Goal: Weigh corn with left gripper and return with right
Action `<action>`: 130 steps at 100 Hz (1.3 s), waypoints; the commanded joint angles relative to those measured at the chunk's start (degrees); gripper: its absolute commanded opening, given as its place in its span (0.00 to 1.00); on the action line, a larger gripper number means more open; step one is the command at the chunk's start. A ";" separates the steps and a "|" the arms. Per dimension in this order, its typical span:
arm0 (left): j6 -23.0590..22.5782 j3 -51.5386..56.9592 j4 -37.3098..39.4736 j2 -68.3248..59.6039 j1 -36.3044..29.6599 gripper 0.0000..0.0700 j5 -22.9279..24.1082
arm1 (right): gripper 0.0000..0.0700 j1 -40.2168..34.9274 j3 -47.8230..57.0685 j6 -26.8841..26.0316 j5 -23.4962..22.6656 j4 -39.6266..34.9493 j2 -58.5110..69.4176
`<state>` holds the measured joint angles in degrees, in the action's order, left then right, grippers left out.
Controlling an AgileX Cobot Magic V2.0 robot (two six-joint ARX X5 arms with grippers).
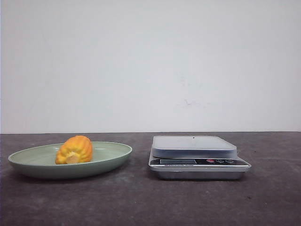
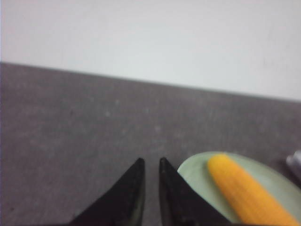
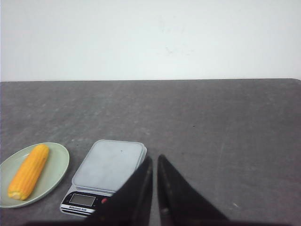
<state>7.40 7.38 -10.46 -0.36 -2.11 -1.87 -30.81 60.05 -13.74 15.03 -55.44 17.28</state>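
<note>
Scale display too small to read

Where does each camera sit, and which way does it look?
Front view: low, facing forward at the corn on the plate and the scale; no arm shows.
Left wrist: on left arm; left hand beside plate and corn.
Right wrist: on right arm; right hand above table, near scale.
All views share corn and plate.

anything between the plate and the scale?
Nothing: bare dark table separates the green plate from the scale in the front view. The corn lies on the plate.
</note>
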 commanded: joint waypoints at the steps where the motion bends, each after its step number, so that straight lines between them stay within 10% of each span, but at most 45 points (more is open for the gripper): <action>1: -3.23 -0.52 1.29 0.17 0.07 0.03 -0.20 | 0.02 -0.46 0.68 0.28 0.02 0.50 0.00; 130: -4.37 -6.58 -0.20 0.17 0.00 0.03 -1.20 | 0.02 -0.46 0.68 0.63 0.02 0.57 0.00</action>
<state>3.77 1.83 -10.33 -0.30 -2.11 -3.07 -30.81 60.05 -13.74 15.00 -55.42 17.28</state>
